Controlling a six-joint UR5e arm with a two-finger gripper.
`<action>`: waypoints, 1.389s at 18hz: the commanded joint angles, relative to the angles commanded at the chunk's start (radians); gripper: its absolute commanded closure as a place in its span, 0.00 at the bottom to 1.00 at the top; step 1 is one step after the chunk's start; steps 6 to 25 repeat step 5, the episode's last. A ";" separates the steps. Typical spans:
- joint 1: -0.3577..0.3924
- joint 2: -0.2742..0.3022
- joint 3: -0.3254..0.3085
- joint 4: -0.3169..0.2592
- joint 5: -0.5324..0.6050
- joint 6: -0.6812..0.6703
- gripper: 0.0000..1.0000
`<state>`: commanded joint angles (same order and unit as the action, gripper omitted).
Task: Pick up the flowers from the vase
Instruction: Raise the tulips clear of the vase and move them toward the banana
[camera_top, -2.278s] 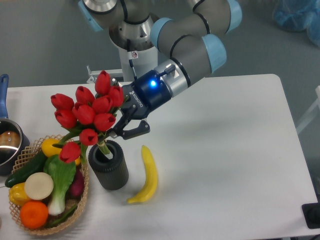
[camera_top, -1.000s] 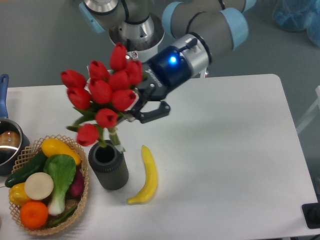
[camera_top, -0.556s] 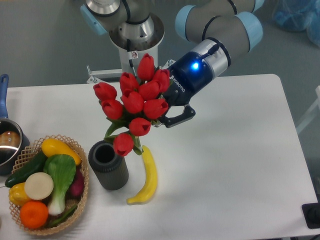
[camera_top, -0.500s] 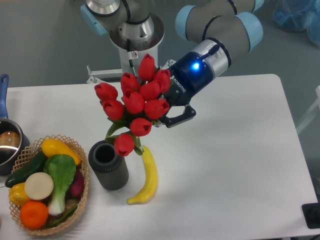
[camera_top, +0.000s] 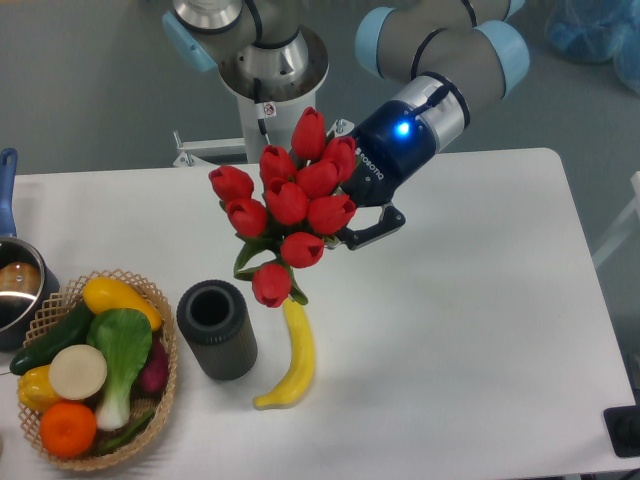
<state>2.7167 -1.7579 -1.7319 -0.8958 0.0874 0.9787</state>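
The gripper (camera_top: 345, 228) holds the flowers (camera_top: 291, 205) in the air above the white counter (camera_top: 470, 300), its fingers (camera_top: 372, 230) pinching the bunch near the green stems, though the red buds hide most of the grip. The bunch tilts, with its buds fanning toward the upper left and one lower bud hanging down just over the top end of the banana (camera_top: 289, 352). Green leaves show below the middle buds. A blue light glows on the wrist just behind the gripper.

The vase (camera_top: 217, 329) stands upright on the counter to the lower left of the flowers, its round mouth open and nothing inside it. The flowers are fully clear of it and off to its right, not touching it. The banana lies on the counter just beside the vase on its right, curving toward the front edge.

At the left edge sits a wicker basket (camera_top: 165, 395) filled with vegetables and fruit: yellow, green, white and orange pieces. Beyond it, a metal pot (camera_top: 18, 290) with a blue handle is partly cut off by the frame.
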 joint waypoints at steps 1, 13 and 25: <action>0.000 0.000 0.000 0.000 0.000 0.002 0.45; 0.003 0.000 0.000 0.000 0.000 0.000 0.45; 0.003 0.000 0.000 0.000 0.000 0.000 0.45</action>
